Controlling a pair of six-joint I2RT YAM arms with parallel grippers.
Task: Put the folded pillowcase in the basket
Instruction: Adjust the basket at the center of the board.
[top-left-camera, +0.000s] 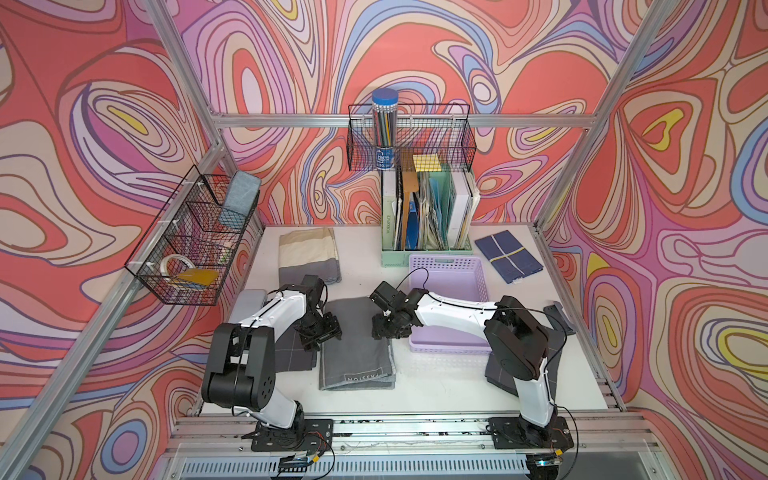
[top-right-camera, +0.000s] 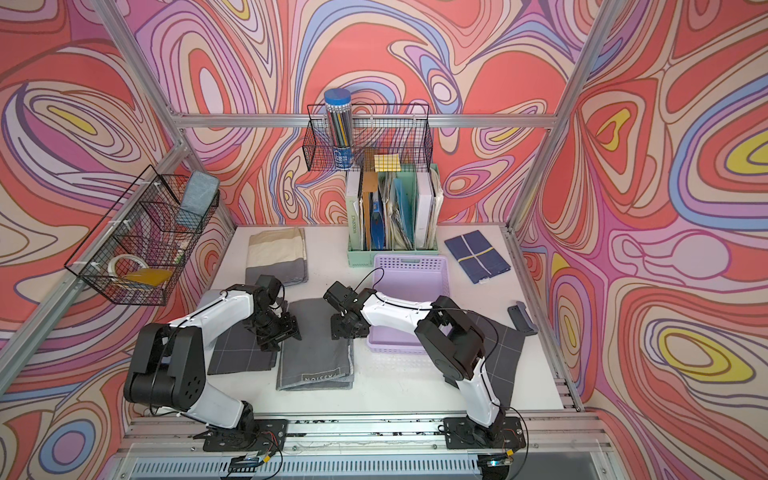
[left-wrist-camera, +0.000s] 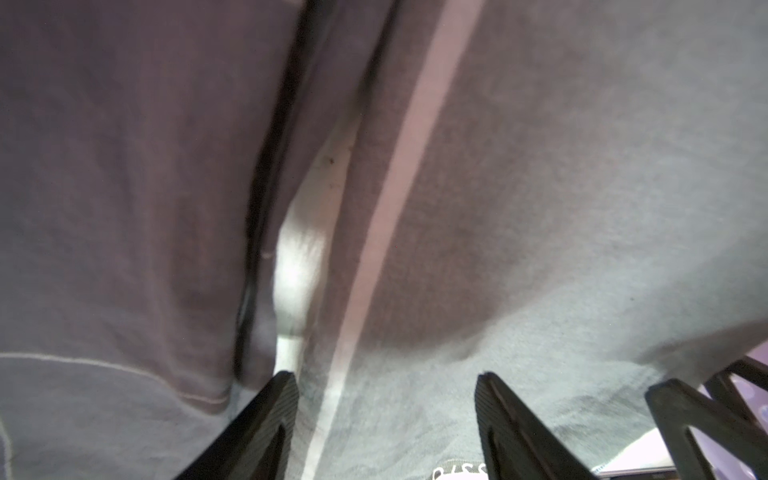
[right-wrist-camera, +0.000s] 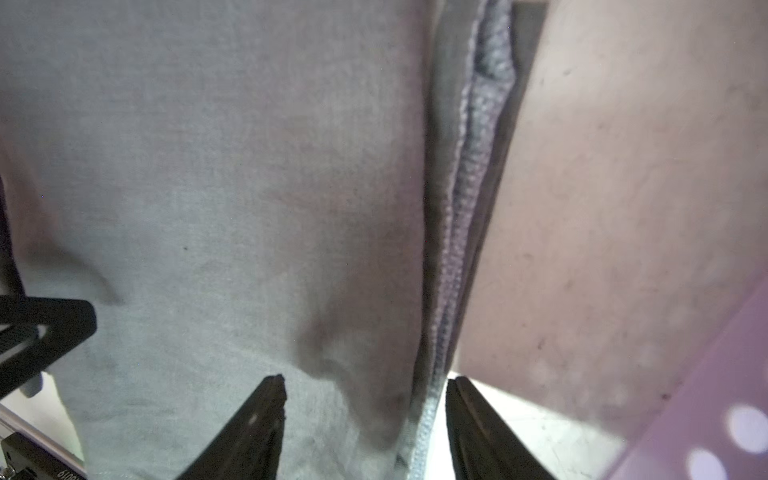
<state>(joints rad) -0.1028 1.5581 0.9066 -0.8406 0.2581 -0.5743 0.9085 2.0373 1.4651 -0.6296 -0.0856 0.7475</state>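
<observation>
The folded grey pillowcase (top-left-camera: 357, 357) (top-right-camera: 316, 357) with a "PASSION" label lies flat mid-table in both top views. The lilac perforated basket (top-left-camera: 446, 266) (top-right-camera: 411, 262) stands just right of it and holds nothing that I can see; the right arm hides part of it. My left gripper (top-left-camera: 328, 332) (top-right-camera: 286, 330) (left-wrist-camera: 386, 376) is open, low over the pillowcase's (left-wrist-camera: 540, 208) left edge, with cloth showing between its fingers. My right gripper (top-left-camera: 384, 328) (top-right-camera: 343, 328) (right-wrist-camera: 365, 380) is open and straddles the pillowcase's (right-wrist-camera: 208, 166) right hem: one finger over cloth, one over bare table. The basket wall (right-wrist-camera: 727, 374) is close beside it.
A dark grey grid cloth (top-left-camera: 291, 353) lies left of the pillowcase, another (top-left-camera: 498, 374) under the right arm. A beige striped cloth (top-left-camera: 309, 253), a mint file holder (top-left-camera: 428, 253) and a navy cloth (top-left-camera: 507, 255) line the back. Black wire baskets (top-left-camera: 191, 245) (top-left-camera: 411, 137) hang on the walls.
</observation>
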